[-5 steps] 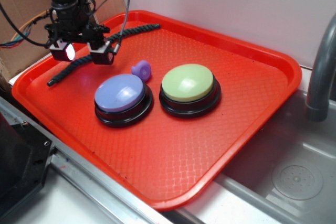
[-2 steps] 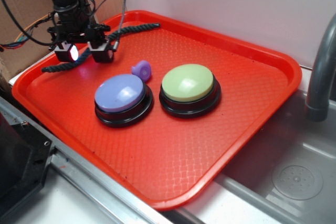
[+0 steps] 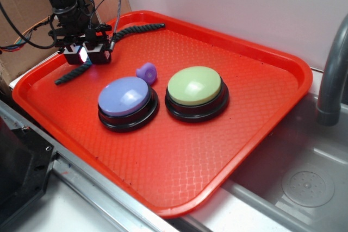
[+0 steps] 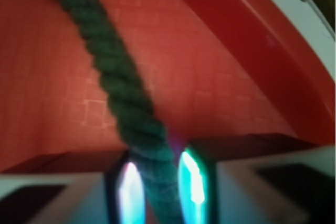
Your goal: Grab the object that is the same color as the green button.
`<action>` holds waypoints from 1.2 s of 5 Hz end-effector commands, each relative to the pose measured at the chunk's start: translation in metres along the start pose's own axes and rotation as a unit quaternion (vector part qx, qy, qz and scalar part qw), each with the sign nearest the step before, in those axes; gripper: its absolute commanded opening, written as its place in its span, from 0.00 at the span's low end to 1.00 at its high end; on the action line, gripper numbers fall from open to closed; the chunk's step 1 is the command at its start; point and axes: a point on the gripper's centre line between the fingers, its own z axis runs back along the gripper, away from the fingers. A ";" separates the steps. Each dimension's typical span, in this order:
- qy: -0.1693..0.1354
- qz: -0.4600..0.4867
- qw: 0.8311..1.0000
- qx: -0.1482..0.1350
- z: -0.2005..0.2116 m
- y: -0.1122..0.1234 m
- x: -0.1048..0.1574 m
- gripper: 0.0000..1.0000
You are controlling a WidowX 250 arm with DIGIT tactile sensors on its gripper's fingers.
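Wall [image 3: 244,4]: plain white, behind the tray; cardboard [image 3: 22,20]: brown, far left; sink [image 3: 304,183]: steel, round drain; faucet [image 3: 333,74]: grey, right edge

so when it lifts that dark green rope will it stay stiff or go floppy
Probably floppy: the rope lies in wavy bends on the tray, so both ends should sag from the end effector pinching it mid-length. Its twisted, rough-looking strands likely resist slipping. It looks thin, so probably light.
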 end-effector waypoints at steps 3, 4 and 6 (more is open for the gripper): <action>0.016 -0.043 0.999 0.019 0.044 -0.022 0.004 0.00; 0.003 -0.082 0.997 -0.001 0.090 -0.053 -0.002 0.00; -0.051 -0.137 0.987 -0.059 0.174 -0.091 -0.030 0.00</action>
